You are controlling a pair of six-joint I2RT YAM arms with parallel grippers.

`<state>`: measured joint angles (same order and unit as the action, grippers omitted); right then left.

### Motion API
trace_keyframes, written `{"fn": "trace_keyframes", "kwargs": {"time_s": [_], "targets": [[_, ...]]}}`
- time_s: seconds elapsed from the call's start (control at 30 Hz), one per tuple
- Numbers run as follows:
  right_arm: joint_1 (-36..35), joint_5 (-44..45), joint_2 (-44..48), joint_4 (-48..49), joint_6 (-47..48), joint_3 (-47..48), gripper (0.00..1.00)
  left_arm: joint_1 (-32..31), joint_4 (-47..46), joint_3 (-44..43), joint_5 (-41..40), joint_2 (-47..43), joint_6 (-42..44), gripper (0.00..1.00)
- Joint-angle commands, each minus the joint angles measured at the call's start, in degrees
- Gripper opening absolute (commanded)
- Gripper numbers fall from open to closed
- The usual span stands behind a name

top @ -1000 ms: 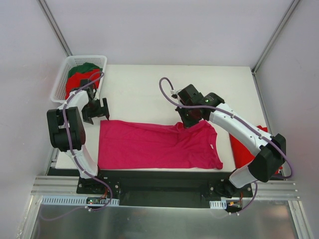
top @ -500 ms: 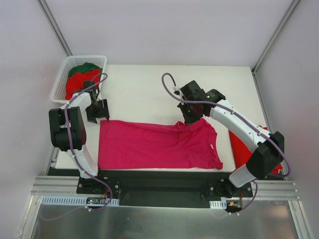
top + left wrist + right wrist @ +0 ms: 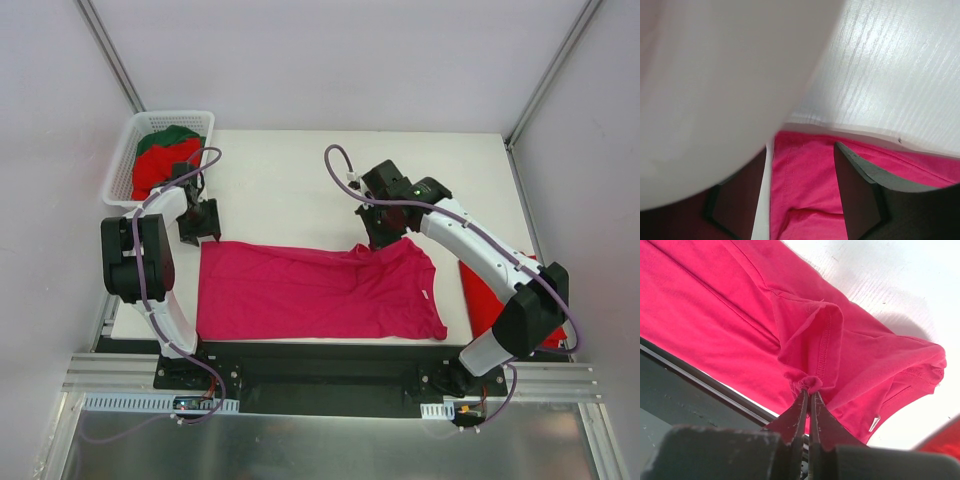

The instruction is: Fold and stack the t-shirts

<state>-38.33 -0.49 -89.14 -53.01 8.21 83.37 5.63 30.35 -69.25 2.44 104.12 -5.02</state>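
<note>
Left fingers have narrowed yet stand apart astride the magenta t-shirt corner; right fingers clamp its bunched fold.

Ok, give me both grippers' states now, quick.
Left gripper: open, jaws astride the edge of the pink t-shirt, not clamped.
Right gripper: shut on a pinch of the pink t-shirt.

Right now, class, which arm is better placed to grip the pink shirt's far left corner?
Left. The left gripper hangs at that corner of the shirt, jaws apart, cloth between them. The right gripper is shut on the far edge, well to the right.
</note>
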Motion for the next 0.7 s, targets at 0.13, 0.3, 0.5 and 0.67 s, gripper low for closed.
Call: {"fn": "trace_keyframes", "kwargs": {"time_s": [0.13, 0.3, 0.5, 0.67], "targets": [[0.27, -1.09, 0.11, -1.65, 0.76, 3.11, 0.01, 1.31, 0.24, 0.35, -1.04, 0.74, 0.18, 0.57], [0.44, -1.35, -0.07, -1.92, 1.02, 3.46, 0.01, 1.93, 0.32, 0.52, -1.82, 0.39, 0.18, 0.56], [0.36, -1.35, -0.51, -2.62, 1.46, 4.52, 0.01, 2.19, 0.41, 0.52, -1.47, 0.82, 0.10, 0.54], [0.45, -1.00, -0.33, -3.06, 1.99, 4.26, 0.01, 2.28, 0.41, 0.08, -0.77, 2.23, -0.17, 0.42]]}}
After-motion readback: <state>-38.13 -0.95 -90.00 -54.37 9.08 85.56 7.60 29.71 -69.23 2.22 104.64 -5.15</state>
